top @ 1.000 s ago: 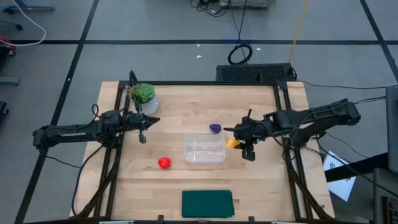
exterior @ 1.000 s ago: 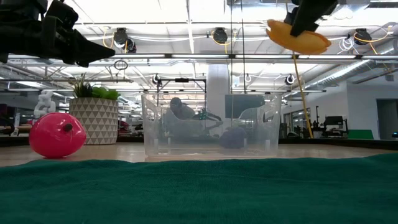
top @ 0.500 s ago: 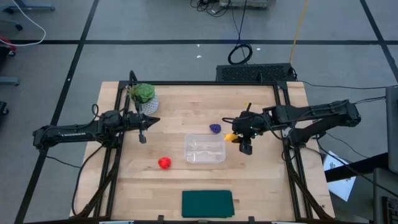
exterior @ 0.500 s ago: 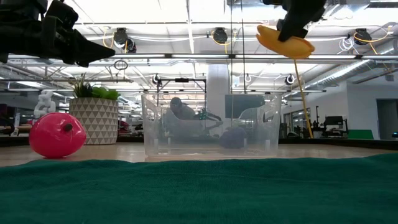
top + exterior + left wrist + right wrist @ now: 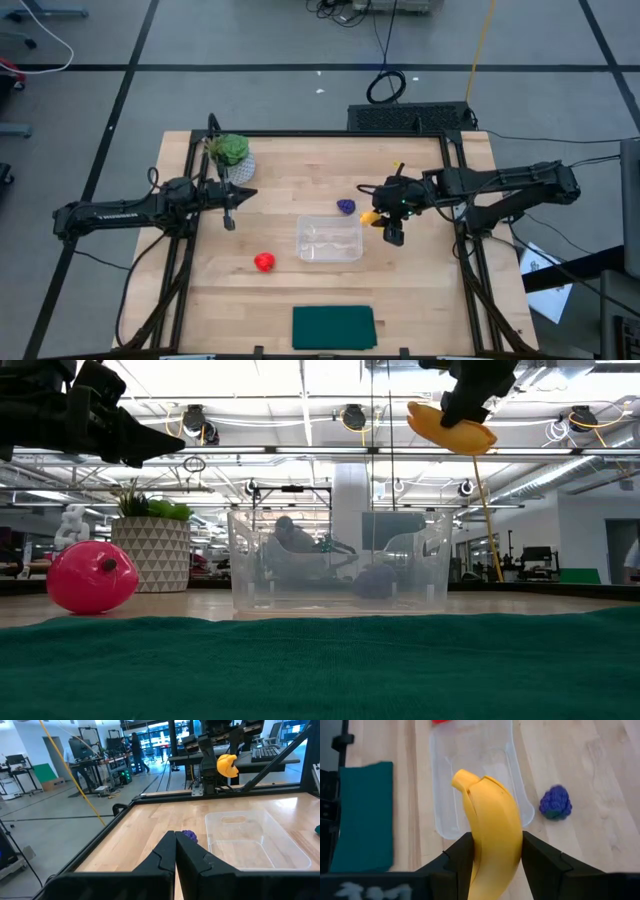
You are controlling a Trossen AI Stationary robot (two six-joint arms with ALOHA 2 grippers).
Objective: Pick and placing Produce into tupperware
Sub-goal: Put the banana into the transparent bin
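Note:
My right gripper (image 5: 376, 218) is shut on the yellow banana (image 5: 492, 820) and holds it in the air just right of the clear tupperware (image 5: 329, 239), above its rim height in the low view, banana (image 5: 447, 428). The purple piece (image 5: 345, 207) lies on the table beyond the tupperware's far right corner. The red fruit (image 5: 264, 262) rests on the table left of the tupperware. My left gripper (image 5: 232, 208) is shut, level and holds nothing, at the table's left near the plant. My right gripper pinches the banana's two sides (image 5: 516, 851) between its two fingers (image 5: 540, 862), which lie across its length. They come slanting down from the table's right. The banana is lifted clear of the table, and its free end (image 5: 464, 779) sticks out past the fingertips toward the tupperware.
A green plant in a white patterned pot (image 5: 231, 153) stands at the far left. A dark green cloth (image 5: 333, 327) lies flat at the near edge. Bare wood lies between the red fruit and the cloth. A dark frame runs along the table's edges (image 5: 455, 170).
My right gripper has carried the banana toward the table's left and slightly toward the far edge, closer to the tupperware's right end, staying shut on it and well above the table.

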